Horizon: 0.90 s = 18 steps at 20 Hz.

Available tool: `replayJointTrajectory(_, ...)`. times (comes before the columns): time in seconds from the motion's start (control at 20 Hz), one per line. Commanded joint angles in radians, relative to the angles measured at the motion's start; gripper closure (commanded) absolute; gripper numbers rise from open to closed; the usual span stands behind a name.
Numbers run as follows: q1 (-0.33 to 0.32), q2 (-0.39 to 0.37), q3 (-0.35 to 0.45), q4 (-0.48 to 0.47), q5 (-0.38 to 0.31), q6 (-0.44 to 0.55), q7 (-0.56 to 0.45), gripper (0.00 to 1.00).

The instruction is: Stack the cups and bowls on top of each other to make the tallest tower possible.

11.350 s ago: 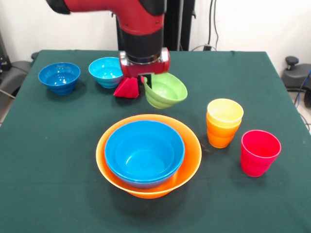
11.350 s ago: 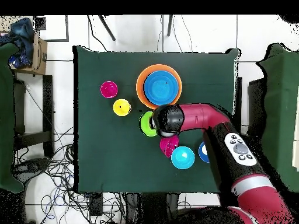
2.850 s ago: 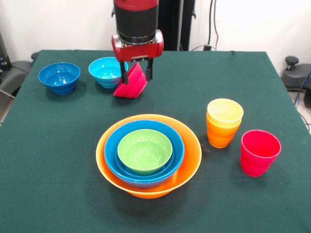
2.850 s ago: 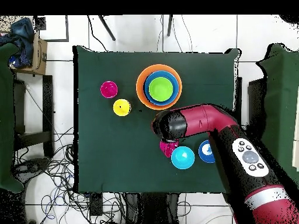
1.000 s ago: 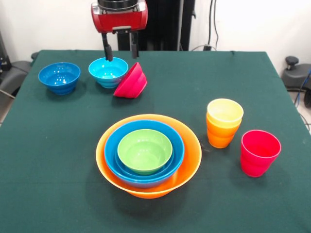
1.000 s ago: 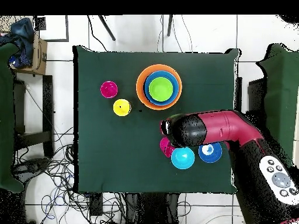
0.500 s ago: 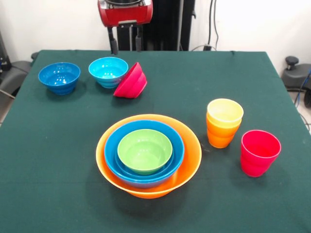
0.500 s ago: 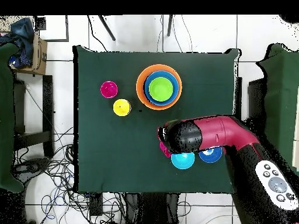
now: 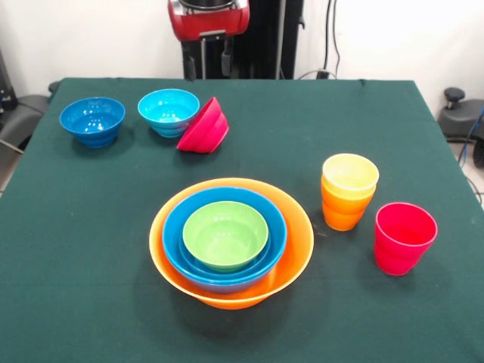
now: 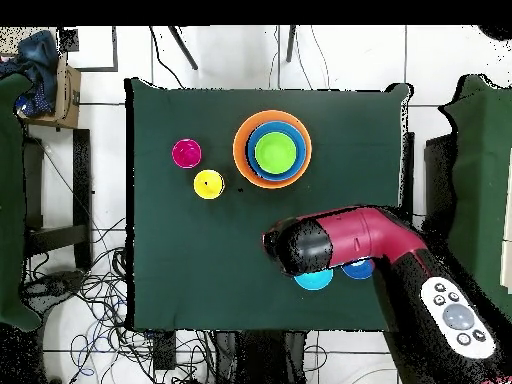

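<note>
The tower stands at the table's front: a large orange bowl (image 9: 299, 240) (image 10: 242, 158) holds a blue bowl (image 9: 178, 227) with a green bowl (image 9: 225, 234) (image 10: 278, 152) inside it. A yellow cup (image 9: 349, 174) (image 10: 208, 184) sits nested in an orange cup (image 9: 342, 213), and a red cup (image 9: 403, 236) (image 10: 186, 153) stands apart. A red bowl (image 9: 204, 127) lies tilted against a light-blue bowl (image 9: 168, 111) (image 10: 316, 282). Further along is a dark-blue bowl (image 9: 92, 119) (image 10: 358, 270). My gripper (image 9: 208, 66) hangs open and empty, high above the red bowl.
The green cloth table (image 9: 91, 249) ends close behind the small bowls. In the overhead view the arm (image 10: 345, 235) covers the red bowl and parts of the two blue ones. A cardboard box (image 10: 66, 88) sits beside the table.
The green bowl, held earlier, now rests in the blue bowl. Since it held that bowl, the gripper has opened, risen and drifted to above the red bowl.
</note>
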Motion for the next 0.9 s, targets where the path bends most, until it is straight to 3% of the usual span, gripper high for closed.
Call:
replayJointTrajectory(0.05,0.058,0.100,-0.030,0.011,-0.158,-0.058,-0.096,0.00)
replayJointTrajectory(0.9,0.082,0.218,-0.065,-0.085,-0.290,-0.097,-0.039,0.00)
